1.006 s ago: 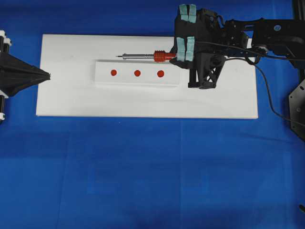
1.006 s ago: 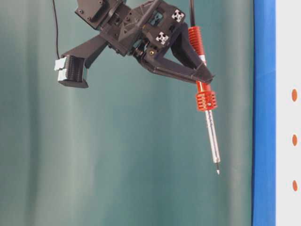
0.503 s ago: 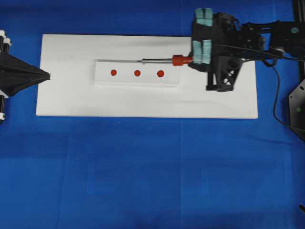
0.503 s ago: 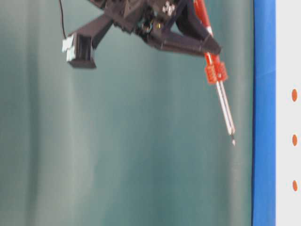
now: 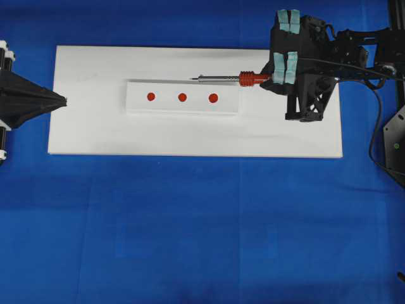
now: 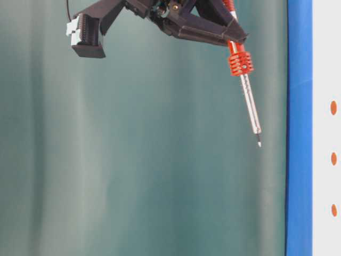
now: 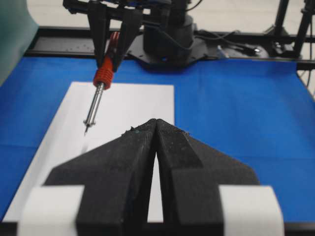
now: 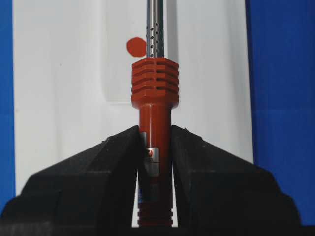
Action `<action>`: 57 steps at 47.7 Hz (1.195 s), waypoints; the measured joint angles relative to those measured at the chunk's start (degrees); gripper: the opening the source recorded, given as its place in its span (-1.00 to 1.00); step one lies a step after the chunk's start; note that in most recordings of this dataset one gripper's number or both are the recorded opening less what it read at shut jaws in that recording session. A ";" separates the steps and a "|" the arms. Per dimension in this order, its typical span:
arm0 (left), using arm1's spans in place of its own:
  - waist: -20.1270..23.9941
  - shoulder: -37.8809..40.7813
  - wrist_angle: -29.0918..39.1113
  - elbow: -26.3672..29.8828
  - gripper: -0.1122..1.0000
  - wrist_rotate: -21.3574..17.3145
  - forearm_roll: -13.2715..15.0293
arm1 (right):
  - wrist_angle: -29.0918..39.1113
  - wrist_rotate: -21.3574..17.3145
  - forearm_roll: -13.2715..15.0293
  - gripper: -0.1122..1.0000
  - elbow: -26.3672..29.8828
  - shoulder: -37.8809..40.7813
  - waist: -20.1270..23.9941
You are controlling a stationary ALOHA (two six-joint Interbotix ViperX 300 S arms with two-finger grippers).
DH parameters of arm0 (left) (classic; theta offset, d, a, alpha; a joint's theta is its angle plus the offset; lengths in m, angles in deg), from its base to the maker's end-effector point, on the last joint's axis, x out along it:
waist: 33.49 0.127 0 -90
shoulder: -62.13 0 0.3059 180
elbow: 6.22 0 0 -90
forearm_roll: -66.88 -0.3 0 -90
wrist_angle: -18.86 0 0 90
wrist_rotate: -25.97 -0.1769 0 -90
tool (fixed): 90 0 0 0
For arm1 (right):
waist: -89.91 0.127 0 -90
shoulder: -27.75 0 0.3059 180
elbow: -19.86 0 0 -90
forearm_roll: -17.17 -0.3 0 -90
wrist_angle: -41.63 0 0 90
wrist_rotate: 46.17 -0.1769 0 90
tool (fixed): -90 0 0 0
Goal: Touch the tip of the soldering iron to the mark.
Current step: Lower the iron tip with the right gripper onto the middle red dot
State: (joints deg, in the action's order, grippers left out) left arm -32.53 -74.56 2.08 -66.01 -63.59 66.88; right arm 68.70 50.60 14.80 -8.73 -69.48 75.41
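Observation:
My right gripper (image 5: 267,78) is shut on the red-orange handle of the soldering iron (image 5: 250,78), which hangs in the air and points left. Its silver shaft slopes down toward the board, and the tip (image 5: 192,78) hovers over the far edge of a raised white strip (image 5: 136,104). Three red marks (image 5: 213,97) lie in a row on that strip; the tip touches none of them. The right wrist view shows the handle (image 8: 154,88) clamped between the jaws, with one mark (image 8: 136,46) just left of the shaft. My left gripper (image 5: 63,99) is shut and empty at the board's left edge.
The strip rests on a white board (image 5: 95,130) laid over a blue cloth (image 5: 190,221). The iron's black cord (image 5: 373,126) loops past the right arm. In the table-level view the tip (image 6: 259,144) hangs clear of the board, with the marks (image 6: 333,158) beyond it.
The right gripper has carried the iron to the right along the strip's far edge. The left gripper has not moved.

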 measured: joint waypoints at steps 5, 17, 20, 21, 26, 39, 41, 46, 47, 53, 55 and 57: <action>-0.09 0.09 0.00 0.00 -0.80 0.09 0.00 | 0.00 -0.09 0.00 -0.68 0.00 0.00 0.00; -0.18 0.00 0.00 0.00 -0.80 0.09 -0.09 | -0.09 -0.09 0.00 -0.68 0.00 0.00 0.09; -0.18 0.00 0.00 0.00 -0.80 0.00 -0.09 | -0.18 -0.09 0.00 -0.68 -0.09 0.09 0.00; -0.18 0.00 0.00 0.09 -0.80 0.00 0.00 | -0.18 -0.09 0.00 -0.68 0.00 0.09 0.00; -0.09 0.00 0.00 0.00 -0.80 0.00 -0.09 | -0.18 0.00 0.00 -0.68 -0.09 0.09 0.00; -0.09 0.00 0.00 0.00 -0.80 0.00 0.00 | -0.79 -0.09 0.00 -0.68 -0.09 1.32 0.00; -0.18 -0.09 0.00 0.00 -0.80 0.00 0.00 | -1.14 -0.09 0.00 -0.68 -0.09 1.85 0.09; -0.18 0.00 0.00 0.00 -0.80 0.00 -0.09 | -2.20 -0.09 -0.09 -0.68 -0.09 3.87 0.53; -0.18 0.00 0.00 0.00 -0.80 0.00 -0.09 | -2.37 -0.09 0.00 -0.68 0.00 4.22 0.62; -0.18 -0.09 0.09 0.00 -0.80 0.00 -0.09 | -3.96 -0.09 0.00 -0.68 -0.09 6.86 1.05; -0.18 -0.09 0.09 0.00 -0.80 0.00 -0.09 | -4.48 -0.09 0.00 -0.68 -0.09 7.82 1.05; -0.18 -0.09 0.00 0.00 -0.80 0.00 0.00 | -5.01 -0.09 0.00 -0.68 -0.09 8.53 1.05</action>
State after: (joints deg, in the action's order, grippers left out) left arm -32.70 -74.65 2.08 -66.01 -63.59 66.88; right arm 63.69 50.51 14.80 -8.81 -60.95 76.47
